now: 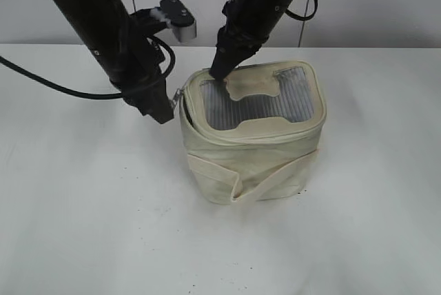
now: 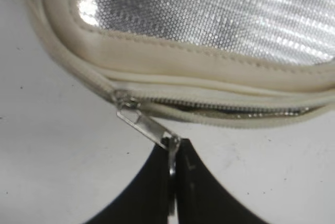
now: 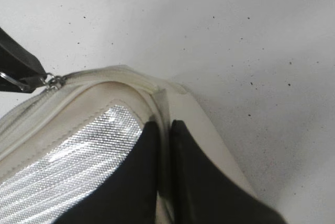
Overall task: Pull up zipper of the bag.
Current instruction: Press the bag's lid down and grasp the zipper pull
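Zipper (image 2: 209,110) work is under way but not finished, as far as these views show. The bag (image 1: 251,160) stands upright near the middle of the white tabletop (image 1: 83,226), its grey ribbed top panel (image 1: 258,102) facing up and its wide front strap (image 1: 248,178) on the near side.

The left claw (image 2: 172,153) sits at the bag's left top corner with its two black fingers pressed together on the silver pull (image 2: 146,127); the metal tab runs slantwise from the slider down into the pinch. In the left wrist view the track to the right of the slider gapes: two cream edges stand apart with a dark slit and teeth showing between them. That stretch looks unclosed, and it runs out of view to the right, so its full extent cannot be told.

The right claw (image 3: 163,150) is at the far left corner of the top, fingers nearly together around a fold of cream fabric at the rim (image 3: 167,98), seemingly clamped on the bag to steady it.

My judgement: grasp and bracing are done; what is left is to draw the slider along the open section until the edges meet. In the exterior view the near rim looks joined, but the detail is too fine to be sure.
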### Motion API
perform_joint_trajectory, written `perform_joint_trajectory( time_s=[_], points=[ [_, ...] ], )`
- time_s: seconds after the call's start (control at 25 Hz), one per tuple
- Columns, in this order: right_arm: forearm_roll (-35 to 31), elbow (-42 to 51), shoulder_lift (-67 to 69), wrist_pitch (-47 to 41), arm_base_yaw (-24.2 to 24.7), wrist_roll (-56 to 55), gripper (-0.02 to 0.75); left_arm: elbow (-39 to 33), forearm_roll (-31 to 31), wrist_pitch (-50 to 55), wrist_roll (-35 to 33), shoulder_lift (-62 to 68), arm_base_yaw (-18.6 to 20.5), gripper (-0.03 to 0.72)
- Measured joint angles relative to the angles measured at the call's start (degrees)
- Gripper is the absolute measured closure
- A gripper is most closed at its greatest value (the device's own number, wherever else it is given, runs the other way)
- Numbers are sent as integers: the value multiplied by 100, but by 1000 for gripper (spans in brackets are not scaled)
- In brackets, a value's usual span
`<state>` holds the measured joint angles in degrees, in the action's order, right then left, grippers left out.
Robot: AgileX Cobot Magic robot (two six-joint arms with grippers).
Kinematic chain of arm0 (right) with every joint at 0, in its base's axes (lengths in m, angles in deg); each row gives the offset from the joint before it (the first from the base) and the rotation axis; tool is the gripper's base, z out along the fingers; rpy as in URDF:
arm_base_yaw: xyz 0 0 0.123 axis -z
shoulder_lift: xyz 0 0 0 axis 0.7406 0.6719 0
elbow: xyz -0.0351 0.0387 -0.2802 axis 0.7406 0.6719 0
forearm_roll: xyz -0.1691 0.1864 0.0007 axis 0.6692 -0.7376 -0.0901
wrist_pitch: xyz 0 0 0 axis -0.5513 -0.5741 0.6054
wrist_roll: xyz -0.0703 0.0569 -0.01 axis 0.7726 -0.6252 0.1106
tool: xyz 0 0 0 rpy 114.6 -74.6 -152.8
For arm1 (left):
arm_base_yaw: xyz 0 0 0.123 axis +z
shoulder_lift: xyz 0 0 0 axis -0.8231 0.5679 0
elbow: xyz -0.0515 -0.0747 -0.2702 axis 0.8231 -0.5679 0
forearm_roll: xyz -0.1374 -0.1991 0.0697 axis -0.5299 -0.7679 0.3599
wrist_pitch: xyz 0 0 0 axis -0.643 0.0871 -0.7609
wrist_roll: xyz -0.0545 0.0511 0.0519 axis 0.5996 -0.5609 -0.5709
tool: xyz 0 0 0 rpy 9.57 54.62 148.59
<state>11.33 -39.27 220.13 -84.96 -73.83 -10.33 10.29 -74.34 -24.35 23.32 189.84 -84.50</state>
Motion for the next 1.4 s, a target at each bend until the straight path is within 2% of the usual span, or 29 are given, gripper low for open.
perform_joint_trajectory(
  time_s=[0.56,0.76,0.96,1.08,1.4],
  points=[
    [117,-241,76,0,-14,-260,722,-17,12,145,1126,-130,4,691],
    [172,-273,76,-7,-21,-353,722,-254,-151,173,1252,-380,-63,691],
    [231,-308,76,-7,-5,-454,722,-808,-269,351,1552,-597,-397,691],
    [237,-308,76,-7,-5,-528,722,-1022,-316,307,1958,-719,-609,691],
    [249,-314,76,-7,-5,-578,722,-1155,-64,-358,3117,-1054,-1613,691]
  ],
)
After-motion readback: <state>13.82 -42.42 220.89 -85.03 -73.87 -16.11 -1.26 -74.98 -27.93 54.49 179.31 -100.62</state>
